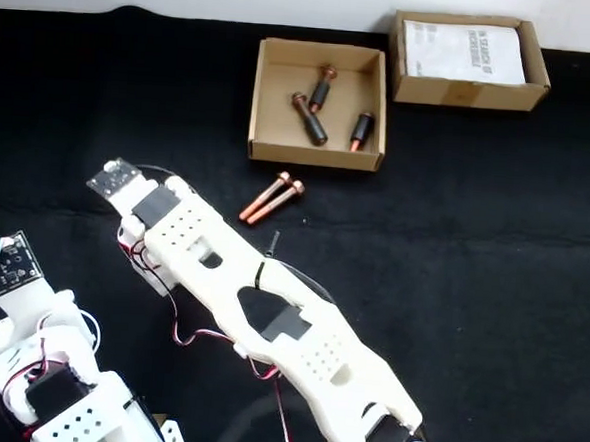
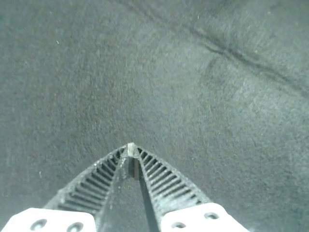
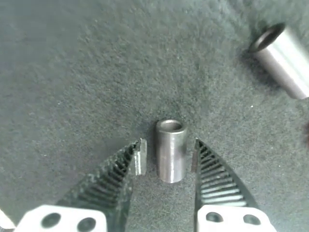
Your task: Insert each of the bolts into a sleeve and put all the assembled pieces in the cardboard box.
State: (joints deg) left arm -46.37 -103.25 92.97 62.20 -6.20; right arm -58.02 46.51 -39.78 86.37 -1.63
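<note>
Brown cardboard makes the cardboard box (image 1: 314, 154) at the far side of the black cloth (image 1: 491, 293). Three finished pieces lie in it: one (image 1: 321, 87) near the back, one (image 1: 309, 120) in the middle and one (image 1: 362, 131) near the front right corner. Each is a dark tube with a copper end sticking out. A second box (image 1: 468, 92) sits just to the right of it, with a white paper (image 1: 464, 51) inside. Two copper bolts (image 1: 270, 199) lie side by side on the cloth just in front of the cardboard box, touching each other. In the right wrist view, a short grey metal sleeve (image 3: 171, 152) is on the cloth with its round open end showing. The right gripper (image 3: 168, 147) is partly open with one finger on each side of this sleeve, and a small gap shows on both sides. Another sleeve (image 3: 285, 58) lies on the cloth farther off. The left gripper (image 2: 130, 147) is closed with its tips pressed together, holds nothing, and hangs over bare cloth.
</note>
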